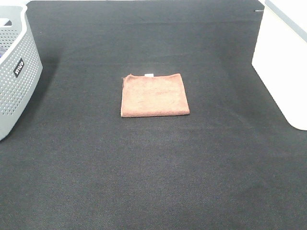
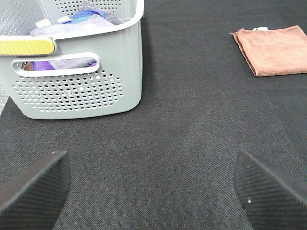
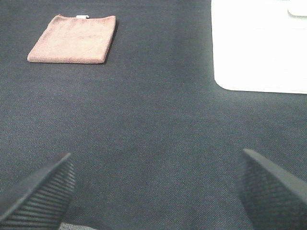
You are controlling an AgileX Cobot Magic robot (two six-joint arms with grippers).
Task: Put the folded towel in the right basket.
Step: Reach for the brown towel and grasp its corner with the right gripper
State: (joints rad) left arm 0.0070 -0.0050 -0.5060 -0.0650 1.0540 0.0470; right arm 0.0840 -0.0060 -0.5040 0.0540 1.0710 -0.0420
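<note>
First, found the left gripper [image 2: 151, 189] spread wide, its two dark ribbed fingers [image 2: 36, 191] well apart and clamped on nothing, poised over bare black mat [image 2: 182, 143]. Noted the same of the right gripper [image 3: 156, 189]: fingers far apart, nothing between them but mat.

Moving outward from the left gripper, met the grey perforated basket [image 2: 76, 96] close ahead, standing upright on the mat, with a yellow strip [image 2: 24, 46] on its near rim and a heap of blue, purple and grey cloths [image 2: 88, 17] inside. Farther out and off to the other side, picked out the folded towel [image 2: 273, 50], lying flat.

Moving outward from the right gripper, came to the white basket [image 3: 259, 48], plain-walled, resting on the mat, with the towel across from it and well apart.

From the high camera, placed the towel near the middle of the mat, folded into a neat rust-brown square, a small white tag [image 1: 149, 74] showing at its far edge. Set the grey basket at the left edge, bearing a small black label [image 1: 18, 67], and the white basket at the right edge. Judged the towel well clear of both baskets, touching neither, not yet in the right one, and well apart from both grippers.
</note>
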